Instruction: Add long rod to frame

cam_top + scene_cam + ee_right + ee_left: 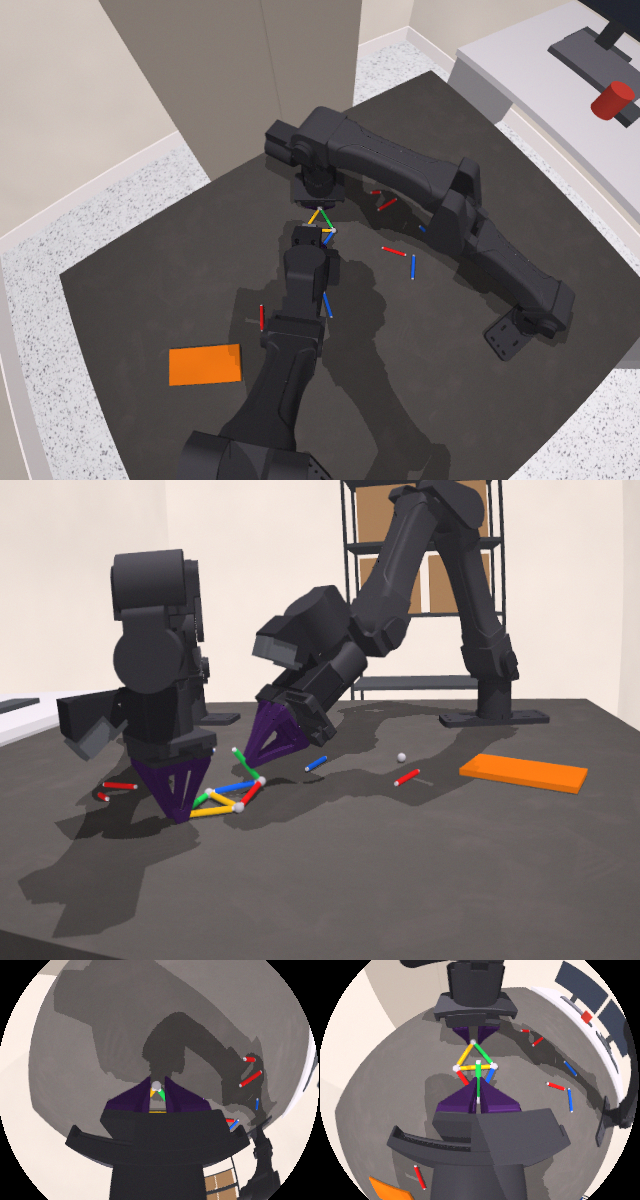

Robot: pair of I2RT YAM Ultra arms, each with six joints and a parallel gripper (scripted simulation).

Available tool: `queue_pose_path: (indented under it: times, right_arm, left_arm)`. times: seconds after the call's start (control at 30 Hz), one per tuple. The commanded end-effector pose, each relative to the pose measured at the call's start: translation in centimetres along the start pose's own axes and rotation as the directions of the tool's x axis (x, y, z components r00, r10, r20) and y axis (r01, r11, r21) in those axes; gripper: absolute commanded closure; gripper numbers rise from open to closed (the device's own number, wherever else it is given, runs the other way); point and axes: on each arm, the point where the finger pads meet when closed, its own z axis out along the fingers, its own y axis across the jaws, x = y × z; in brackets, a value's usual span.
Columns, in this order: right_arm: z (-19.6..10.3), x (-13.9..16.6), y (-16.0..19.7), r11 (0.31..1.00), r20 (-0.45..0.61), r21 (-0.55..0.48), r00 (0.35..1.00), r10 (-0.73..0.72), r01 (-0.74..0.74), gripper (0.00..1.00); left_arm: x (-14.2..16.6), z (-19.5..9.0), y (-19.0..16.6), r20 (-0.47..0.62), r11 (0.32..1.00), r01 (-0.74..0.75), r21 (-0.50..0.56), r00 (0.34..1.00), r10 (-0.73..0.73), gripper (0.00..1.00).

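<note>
The frame (327, 219) (235, 787) (465, 1068) (161, 1094) lies low on the table as two triangles sharing a yellow rod, with steel balls at its corners. My left gripper (247, 762) (478, 1081) is shut on a long green rod (239, 756) (478, 1071). The rod is tilted: its lower end meets the frame's ball (261, 780) between the red and blue rods, and its upper end is free in the air. My right gripper (179, 819) (473, 1042) (157, 1080) is narrowly open around the far corner ball (156, 1085), with small gaps beside it. The exterior view has that ball hidden.
An orange block (205, 364) (522, 773) lies to one side, near a loose red rod (261, 317) (407, 777) and a loose ball (401, 757). A blue rod (327, 304) (316, 763) lies beside the left arm. Several red and blue rods lie near the right arm.
</note>
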Motion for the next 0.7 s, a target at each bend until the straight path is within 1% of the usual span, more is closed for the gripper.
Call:
queue_pose_path:
  times: [0.0, 0.1, 0.17, 0.47, 0.67]
  right_arm:
    - [-0.95, -0.22, 0.19, 1.0, 0.009, -0.013, 1.0, 0.003, -0.003, 0.83]
    - [-0.95, -0.22, 0.19, 1.0, 0.009, -0.013, 1.0, 0.003, -0.003, 0.88]
    - [-0.95, -0.22, 0.19, 1.0, 0.009, -0.013, 1.0, 0.003, -0.003, 0.88]
    - [-0.95, -0.22, 0.19, 1.0, 0.009, -0.013, 1.0, 0.003, -0.003, 1.0]
    - [-1.57, 0.09, 0.59, 0.999, 0.004, -0.035, 1.0, -0.002, 0.002, 1.0]
  left_arm:
    - [-0.64, -0.14, -0.04, 0.016, 1.0, 0.0, 0.001, 1.0, 0.0, 1.0]
    - [-0.64, -0.14, -0.04, 0.016, 1.0, 0.0, 0.001, 1.0, 0.0, 1.0]
    - [-0.64, -0.14, -0.04, 0.016, 1.0, 0.0, 0.001, 1.0, 0.0, 1.0]
    - [-0.64, -0.14, -0.04, 0.016, 1.0, 0.0, 0.001, 1.0, 0.0, 1.0]
    - [-0.64, -0.14, -0.04, 0.016, 1.0, 0.0, 0.001, 1.0, 0.0, 1.0]
